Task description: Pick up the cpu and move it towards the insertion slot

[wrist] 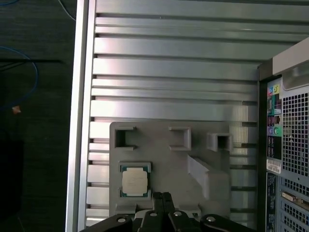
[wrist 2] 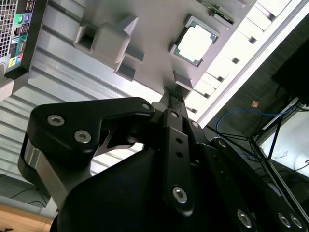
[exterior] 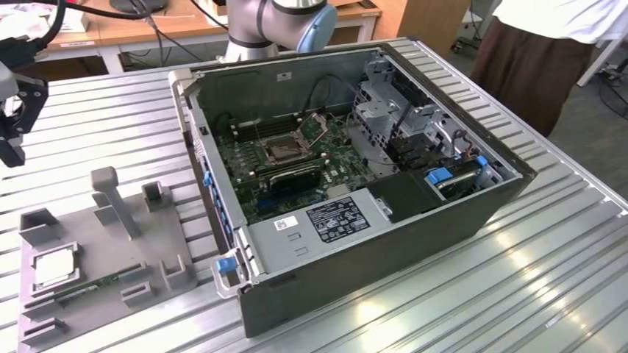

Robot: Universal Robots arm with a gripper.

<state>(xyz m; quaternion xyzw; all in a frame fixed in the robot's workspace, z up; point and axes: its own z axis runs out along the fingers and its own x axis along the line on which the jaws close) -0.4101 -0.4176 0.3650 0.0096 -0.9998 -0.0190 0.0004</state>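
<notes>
1 cpu lies flat, silvery face up, in a shallow square pocket of the grey tray. The pocket's raised rim probably fixes the chip's position and keeps its edges free for a grasp from above. The gripper hangs over the tray edge close to that pocket, apart from the chip, with its 2 fingers pressed together and nothing between them. The cpu has therefore not been lifted, and the pick-up is not yet under way. In the exterior view the tray rests on the slatted metal table at the exterior view's left. A thin green memory stick sits in a neighbouring groove beside the chip. The computer case lies on its side just beside the tray, open panel upward. This pose seems chosen so the board faces up and can be reached from overhead. The insertion slot, a dark square framed by a metal bracket, sits mid-board, well apart from the cpu.
</notes>
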